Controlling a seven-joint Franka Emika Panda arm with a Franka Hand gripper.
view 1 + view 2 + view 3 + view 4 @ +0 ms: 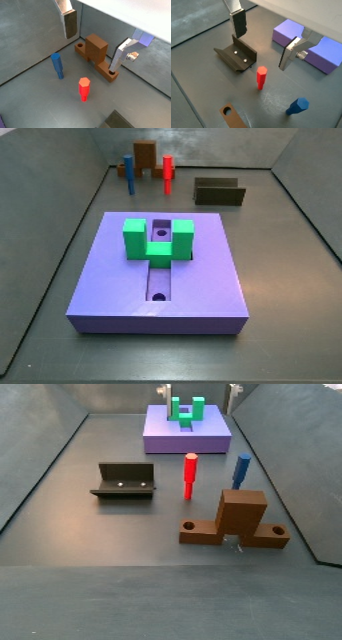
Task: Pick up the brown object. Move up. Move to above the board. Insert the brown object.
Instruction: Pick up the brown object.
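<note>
Above the counter, gripper (91,52): hangs clear of everything, its silver fingers (69,22) spread wide with nothing between them.
Brown object, wrist view (97,54): lies below the gap between the fingers, untouched. It has a flat base with a round hole at each end and a tall block rising from the middle.
Pegs, wrist view: blue peg (58,65) and red peg (84,88) stand upright near the brown object, apart from it.
Gripper, wrist view (261,50): jaws equally wide and empty, over the fixture (238,56) and the red peg (261,78).
Brown object, wrist view (233,116): only one base end with its hole shows.
Board, wrist view (314,47): partly behind one finger.
Brown object, side view (144,152): close to the counter's far edge, toward its far left corner, well apart from the board (100,278) with its green block (158,238).
Brown object, side view (235,521): close to the near edge, with the board (187,434) at the far edge.
Handling: it looks rigid and smooth, probably light, and not fragile.
Hold: likely best across the two flat sides of the tall block, keeping the base level.
</note>
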